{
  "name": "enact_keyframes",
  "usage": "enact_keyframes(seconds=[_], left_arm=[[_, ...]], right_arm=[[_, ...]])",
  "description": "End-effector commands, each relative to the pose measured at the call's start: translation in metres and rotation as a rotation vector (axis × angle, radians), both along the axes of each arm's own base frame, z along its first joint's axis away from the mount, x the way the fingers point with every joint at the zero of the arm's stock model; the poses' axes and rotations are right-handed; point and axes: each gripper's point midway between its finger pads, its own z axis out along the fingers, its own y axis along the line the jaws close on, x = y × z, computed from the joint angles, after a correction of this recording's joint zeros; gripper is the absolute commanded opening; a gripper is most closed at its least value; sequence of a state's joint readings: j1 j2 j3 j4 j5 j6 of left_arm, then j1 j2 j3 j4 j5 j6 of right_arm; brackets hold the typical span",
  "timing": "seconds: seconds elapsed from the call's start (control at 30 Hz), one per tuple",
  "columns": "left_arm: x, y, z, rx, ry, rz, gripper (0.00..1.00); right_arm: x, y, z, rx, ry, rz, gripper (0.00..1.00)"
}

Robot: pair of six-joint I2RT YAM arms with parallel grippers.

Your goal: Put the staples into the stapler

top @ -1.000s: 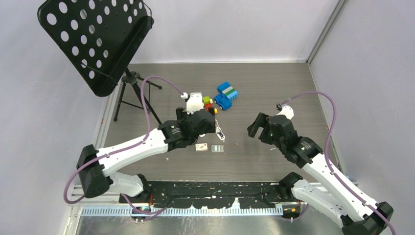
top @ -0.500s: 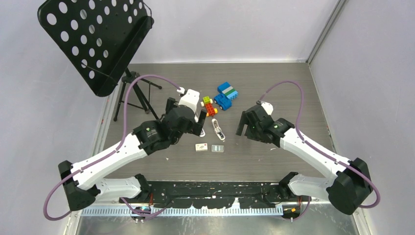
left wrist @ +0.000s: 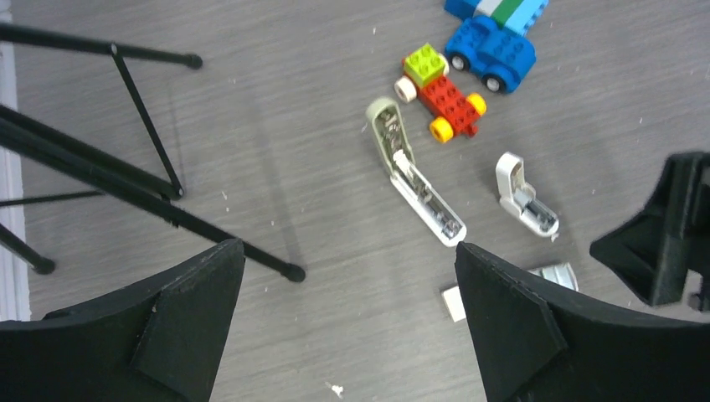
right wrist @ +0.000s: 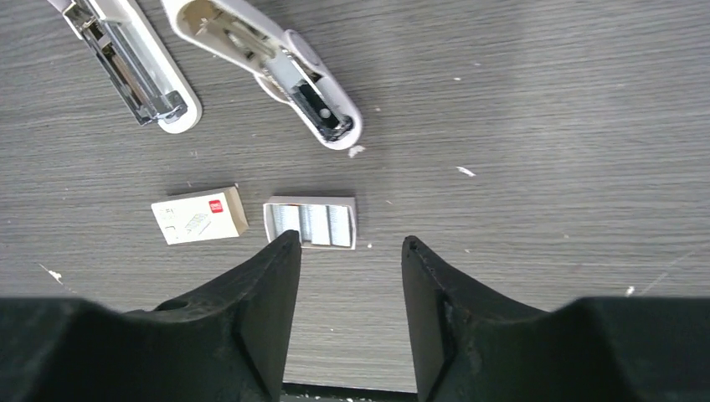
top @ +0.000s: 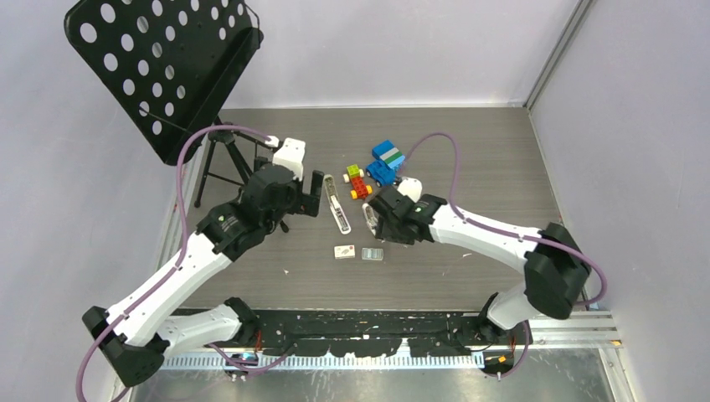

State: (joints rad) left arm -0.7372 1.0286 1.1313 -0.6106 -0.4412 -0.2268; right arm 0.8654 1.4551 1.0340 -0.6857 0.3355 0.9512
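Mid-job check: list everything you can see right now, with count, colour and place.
stapler: one, white and grey-beige, opened flat, table centre
staples: three blocks, silvery, nearer the arm bases than the stapler
small box: one, whitish with red mark, left of the staples
second, smaller stapler: one, white, right of the stapler
red toy car: one, green block on top, beyond the stapler
blue toys: two, car and striped block, beyond the red car
music stand: one, black, far left
left fingers: two, black, wide open, left of the stapler
right fingers: two, black, apart, at the staples
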Motion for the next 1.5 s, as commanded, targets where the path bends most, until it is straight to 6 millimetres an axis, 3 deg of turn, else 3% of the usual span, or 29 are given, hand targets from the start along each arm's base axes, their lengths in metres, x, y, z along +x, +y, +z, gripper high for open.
enact_keyframes(seconds=[0.0,0.2,0.47,0.83,1.47], left_arm=[[-0.016,0.012,-0.01,-0.012,-0.006,-0.013,1.0],[-0.034,0.027,-0.032,-0.003,-0.017,-0.035,1.0],[-0.035,0.035,-0.043,0.048,-0.049,-0.046,1.0],[-0.033,0.049,-0.042,0.081,-0.088,0.004,1.0],[-0.03,0.049,-0.049,0.105,-0.074,0.01,1.0]], right_arm=[[0.009,0.023,0.006,-0.014,-0.033,-0.015,0.49],[0.005,0.048,-0.01,-0.049,0.001,0.03,0.38],[-0.001,0.071,-0.033,-0.096,0.041,0.051,0.32],[-0.004,0.068,-0.045,-0.141,0.056,0.023,0.3],[-0.004,0.071,-0.054,-0.145,0.067,0.032,0.26]])
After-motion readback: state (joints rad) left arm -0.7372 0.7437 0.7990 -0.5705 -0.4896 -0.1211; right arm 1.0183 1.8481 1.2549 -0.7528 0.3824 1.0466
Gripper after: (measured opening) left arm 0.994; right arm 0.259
